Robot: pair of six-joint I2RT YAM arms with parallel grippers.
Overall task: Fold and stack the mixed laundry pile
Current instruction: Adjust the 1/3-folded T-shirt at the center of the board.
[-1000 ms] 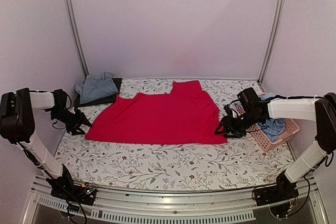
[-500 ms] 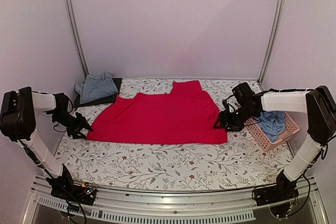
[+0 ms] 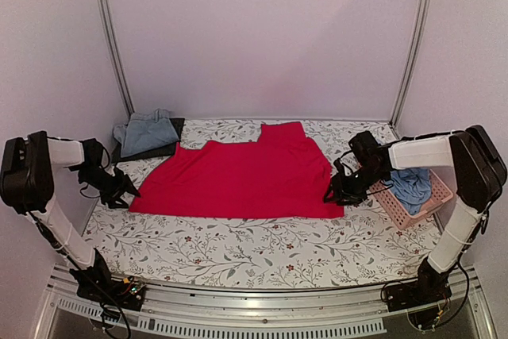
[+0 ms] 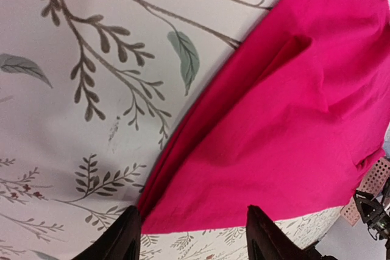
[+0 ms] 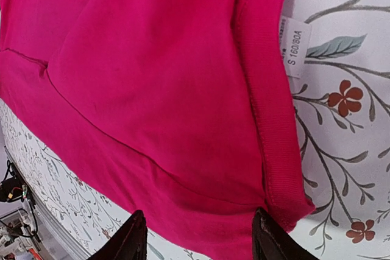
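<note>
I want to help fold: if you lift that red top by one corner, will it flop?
Probably flops: the red top lies flat and limp, with soft creases. Likely light, since the cloth looks thin. Pushed, it'd probably bunch up.

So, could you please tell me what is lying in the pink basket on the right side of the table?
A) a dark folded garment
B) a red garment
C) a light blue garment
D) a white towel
C: the top view shows a light blue garment bunched inside the pink basket, while the red garment lies spread flat on the floral tablecloth.
</note>
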